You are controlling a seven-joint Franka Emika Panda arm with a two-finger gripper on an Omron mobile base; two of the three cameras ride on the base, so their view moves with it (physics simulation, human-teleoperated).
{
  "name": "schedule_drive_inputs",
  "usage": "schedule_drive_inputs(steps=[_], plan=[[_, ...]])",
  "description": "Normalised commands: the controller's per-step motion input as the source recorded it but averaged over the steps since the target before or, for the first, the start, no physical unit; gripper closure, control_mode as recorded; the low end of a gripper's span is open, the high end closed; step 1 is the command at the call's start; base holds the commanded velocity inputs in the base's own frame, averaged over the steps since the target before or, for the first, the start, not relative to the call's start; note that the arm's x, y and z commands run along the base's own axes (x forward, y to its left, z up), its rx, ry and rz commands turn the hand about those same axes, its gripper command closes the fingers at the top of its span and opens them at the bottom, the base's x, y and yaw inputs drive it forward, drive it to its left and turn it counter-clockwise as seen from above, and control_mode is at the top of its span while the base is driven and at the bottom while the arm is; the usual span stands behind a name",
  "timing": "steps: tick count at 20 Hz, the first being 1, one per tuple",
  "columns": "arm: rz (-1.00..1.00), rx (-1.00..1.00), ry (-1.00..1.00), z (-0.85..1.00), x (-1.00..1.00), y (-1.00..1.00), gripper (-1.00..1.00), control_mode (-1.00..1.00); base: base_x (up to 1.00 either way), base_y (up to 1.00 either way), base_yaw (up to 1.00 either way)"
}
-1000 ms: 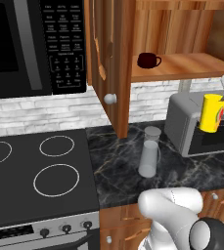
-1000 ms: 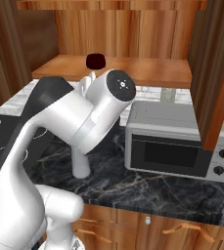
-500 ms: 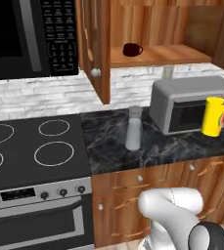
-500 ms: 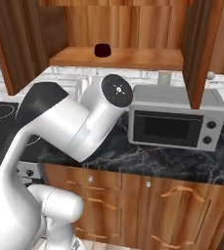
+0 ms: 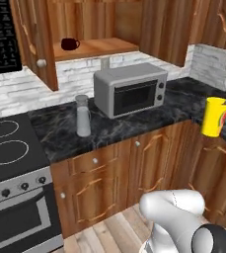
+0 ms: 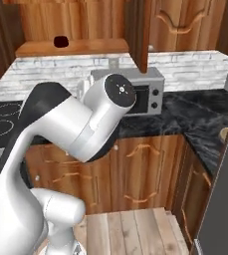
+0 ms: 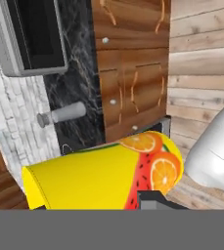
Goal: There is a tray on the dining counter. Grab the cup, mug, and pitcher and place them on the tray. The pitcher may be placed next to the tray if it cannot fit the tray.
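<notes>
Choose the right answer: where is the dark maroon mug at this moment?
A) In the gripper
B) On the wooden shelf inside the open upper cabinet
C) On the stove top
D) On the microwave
B: the mug stands on the wooden shelf of the open upper cabinet, above the microwave, while the gripper carries the yellow cup.

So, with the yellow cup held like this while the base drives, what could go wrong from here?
1. The cup lies sideways in the hand view, with the gripper at its rim, so it might slip or tilt during travel.
2. In the left base view the cup hangs close over the counter edge; a swing could knock it there.
3. The mug on the shelf and the pitcher beside the microwave remain to be fetched.
</notes>
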Motion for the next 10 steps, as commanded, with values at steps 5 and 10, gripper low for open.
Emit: schedule_drive_inputs(steps=[5, 10], plan=[[0.00, 0.00, 0.00, 0.00, 0.00, 0.00, 1.00, 1.00, -0.67, 0.04, -0.78], [0.00, 0.00, 0.00, 0.00, 0.00, 0.00, 1.00, 1.00, -0.65, 0.25, -0.96]])
